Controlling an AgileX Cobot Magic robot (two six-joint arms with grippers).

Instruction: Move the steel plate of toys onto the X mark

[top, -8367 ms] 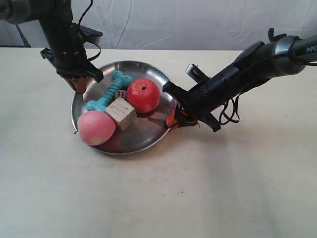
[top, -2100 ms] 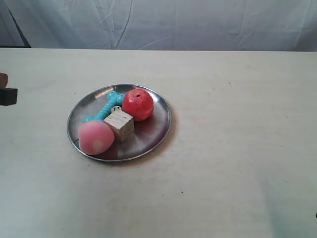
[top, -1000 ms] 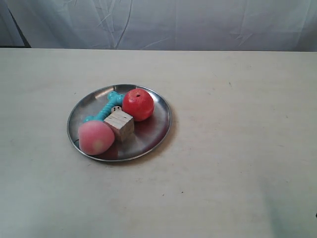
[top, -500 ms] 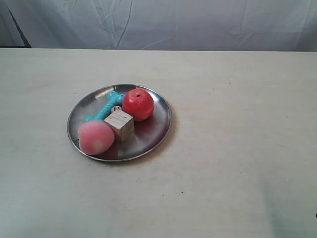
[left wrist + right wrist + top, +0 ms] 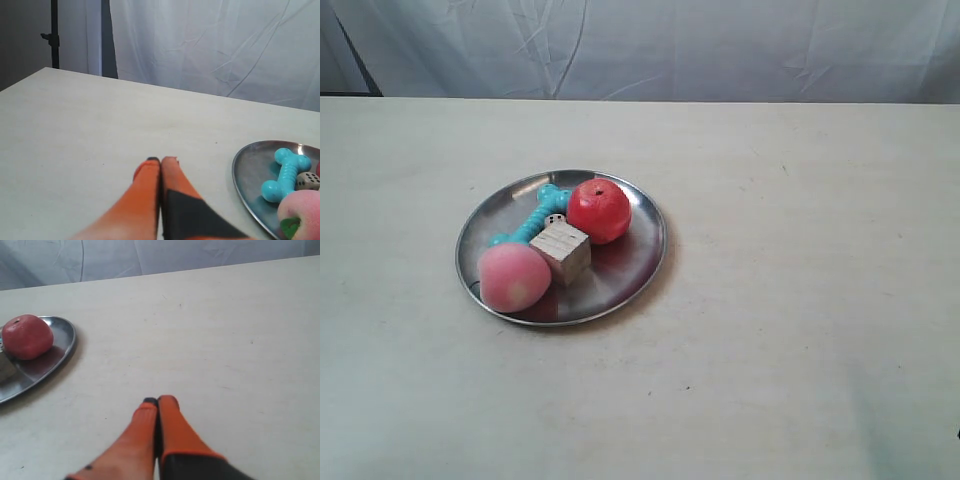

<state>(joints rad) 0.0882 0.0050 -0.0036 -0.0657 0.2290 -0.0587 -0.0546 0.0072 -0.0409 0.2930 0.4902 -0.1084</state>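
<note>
Since left gripper (image 5: 161, 161) and right gripper (image 5: 157, 401) have backed off the steel plate (image 5: 625, 275) | both pinched closed, empty, well away from plate | apple (image 5: 598, 210), peach (image 5: 514, 278), bone (image 5: 535, 222), cube (image 5: 563, 252) inside plate | X mark unseen, maybe under plate; job looks done

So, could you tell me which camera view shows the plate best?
The exterior view: the whole plate shows, rim included. The left and right wrist views each catch only one cropped edge of it.
</note>
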